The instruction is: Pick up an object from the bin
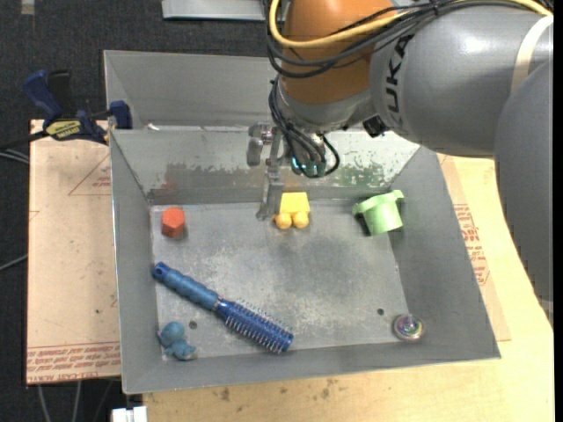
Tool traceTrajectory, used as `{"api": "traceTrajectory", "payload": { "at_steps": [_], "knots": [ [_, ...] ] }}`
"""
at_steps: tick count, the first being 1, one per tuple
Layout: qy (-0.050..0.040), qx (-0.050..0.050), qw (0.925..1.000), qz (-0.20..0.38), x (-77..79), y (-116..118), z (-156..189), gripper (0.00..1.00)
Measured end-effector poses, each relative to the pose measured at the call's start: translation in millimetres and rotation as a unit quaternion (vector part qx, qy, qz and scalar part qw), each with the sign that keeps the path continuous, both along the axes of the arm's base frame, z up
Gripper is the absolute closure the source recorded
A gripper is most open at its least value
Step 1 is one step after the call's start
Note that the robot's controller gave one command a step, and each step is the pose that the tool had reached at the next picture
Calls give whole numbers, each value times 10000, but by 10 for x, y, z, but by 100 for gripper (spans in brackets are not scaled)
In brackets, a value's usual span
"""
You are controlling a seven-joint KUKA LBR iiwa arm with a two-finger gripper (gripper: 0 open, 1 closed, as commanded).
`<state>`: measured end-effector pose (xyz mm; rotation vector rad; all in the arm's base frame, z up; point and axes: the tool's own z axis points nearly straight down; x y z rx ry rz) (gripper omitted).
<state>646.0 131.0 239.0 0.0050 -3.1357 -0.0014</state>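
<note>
My jaws hang low at the 12 o'clock end of the bin floor, where it meets the back wall, and whether they are spread or clenched I cannot tell. Just beside them, at their 3 o'clock, lies a small yellow block (292, 210) with two rounded knobs on its near side. It looks to be touching my tip or very nearly so, and I cannot make out anything held in my jaws. Above them sits my orange wrist cover (330, 33) with black cables looped round it.

Further out, a pale green cup-shaped piece (380, 214) lies on its side at 2 o'clock, near the right wall. A red hexagonal block (173, 222) sits at 10 o'clock, well apart from the yellow one. A blue brush (224, 309) lies slantwise at 7 o'clock, handle toward 10 and bristles toward 5. A small blue figure (177, 339) rests just beside it in the 7 o'clock corner. A little shiny metal disc (407, 327) sits alone at 4 o'clock in the grey bin (220, 152)
</note>
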Motion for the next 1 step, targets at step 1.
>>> {"api": "traceTrajectory", "payload": {
  "at_steps": [1],
  "knots": [
    [-8,-3,9811,1937,-82,-551,-676,0]
  ]
}}
